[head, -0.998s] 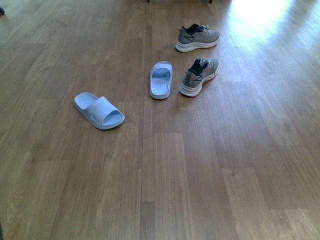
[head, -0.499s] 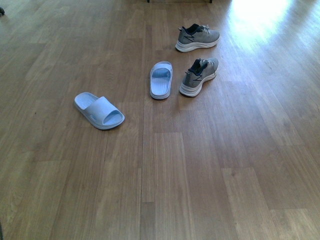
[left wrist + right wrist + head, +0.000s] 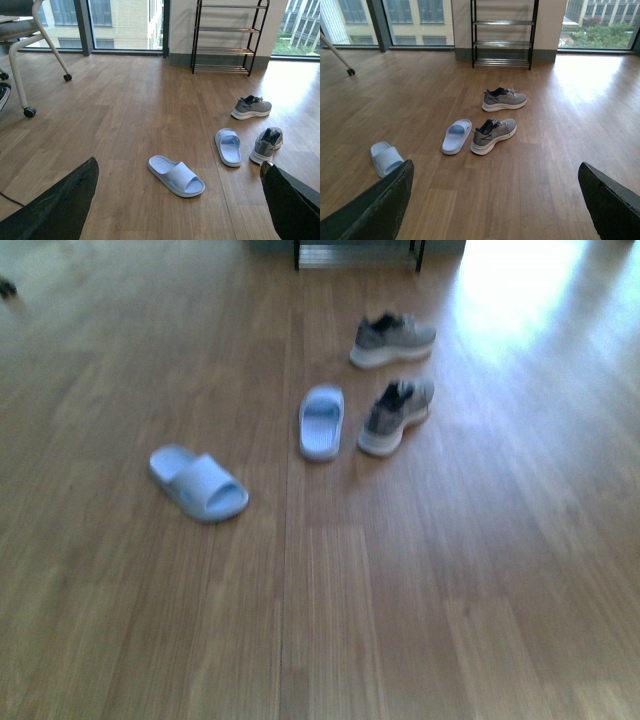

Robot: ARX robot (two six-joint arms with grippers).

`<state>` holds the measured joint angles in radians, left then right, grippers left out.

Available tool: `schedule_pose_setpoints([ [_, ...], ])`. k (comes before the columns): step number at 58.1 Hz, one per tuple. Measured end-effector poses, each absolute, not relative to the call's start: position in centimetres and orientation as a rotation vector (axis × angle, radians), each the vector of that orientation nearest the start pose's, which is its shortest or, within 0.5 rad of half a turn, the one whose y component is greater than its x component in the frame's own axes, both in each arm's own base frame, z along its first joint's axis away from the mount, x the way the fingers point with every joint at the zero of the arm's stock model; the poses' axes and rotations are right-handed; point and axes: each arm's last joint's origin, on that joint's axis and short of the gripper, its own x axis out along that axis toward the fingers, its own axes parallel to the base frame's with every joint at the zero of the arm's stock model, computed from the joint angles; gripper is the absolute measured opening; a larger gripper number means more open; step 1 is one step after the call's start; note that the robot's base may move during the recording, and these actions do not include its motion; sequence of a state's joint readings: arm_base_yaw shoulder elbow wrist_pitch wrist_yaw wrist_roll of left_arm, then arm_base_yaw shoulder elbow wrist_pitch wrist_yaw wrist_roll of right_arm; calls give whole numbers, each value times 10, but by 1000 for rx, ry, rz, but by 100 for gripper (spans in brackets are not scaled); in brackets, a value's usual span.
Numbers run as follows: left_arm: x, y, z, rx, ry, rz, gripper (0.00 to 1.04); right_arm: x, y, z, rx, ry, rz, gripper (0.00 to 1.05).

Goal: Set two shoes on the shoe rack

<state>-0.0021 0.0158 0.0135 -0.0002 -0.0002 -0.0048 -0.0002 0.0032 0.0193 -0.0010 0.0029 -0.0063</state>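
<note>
Two pale blue slide sandals lie apart on the wood floor: one (image 3: 198, 484) at the left, the other (image 3: 321, 422) nearer the middle. The black-framed shoe rack (image 3: 227, 37) with chrome bars stands against the far wall and nothing sits on its tiers. My left gripper (image 3: 177, 210) is open, its dark fingers (image 3: 60, 205) spread wide, with the nearer sandal (image 3: 176, 175) on the floor beyond them. My right gripper (image 3: 495, 210) is open too, over bare floor, short of the second sandal (image 3: 456, 136). Neither arm shows in the front view.
Two grey sneakers (image 3: 393, 338) (image 3: 396, 415) lie just right of the middle sandal, between it and the rack (image 3: 502, 34). A wheeled chair (image 3: 25, 45) stands at the far left by the windows. Sunlight glares on the floor at the right.
The front view has shifted and blurred: the shoes sit lower in the picture and the rack's foot now shows at the top. The shoes keep their places relative to each other.
</note>
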Motion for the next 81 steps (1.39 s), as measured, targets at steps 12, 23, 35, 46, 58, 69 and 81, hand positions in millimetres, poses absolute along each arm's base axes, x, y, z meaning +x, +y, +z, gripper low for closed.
schedule_pose_setpoints([
  [12, 98, 0, 167, -5, 2, -2, 95, 97, 0, 170, -6, -15, -3, 95],
  [23, 98, 0, 167, -5, 2, -2, 95, 97, 0, 170, -6, -15, -3, 95],
  [35, 98, 0, 167, -5, 2, -2, 95, 97, 0, 170, -6, -15, -3, 95],
  [46, 98, 0, 167, -5, 2, -2, 95, 97, 0, 170, -6, -15, -3, 95],
  [58, 98, 0, 167, -5, 2, -2, 95, 97, 0, 170, -6, -15, -3, 95],
  [69, 98, 0, 167, -5, 2, -2, 95, 97, 0, 170, -6, -15, -3, 95],
  [81, 98, 0, 167, -5, 2, -2, 95, 97, 0, 170, -6, -15, -3, 95],
])
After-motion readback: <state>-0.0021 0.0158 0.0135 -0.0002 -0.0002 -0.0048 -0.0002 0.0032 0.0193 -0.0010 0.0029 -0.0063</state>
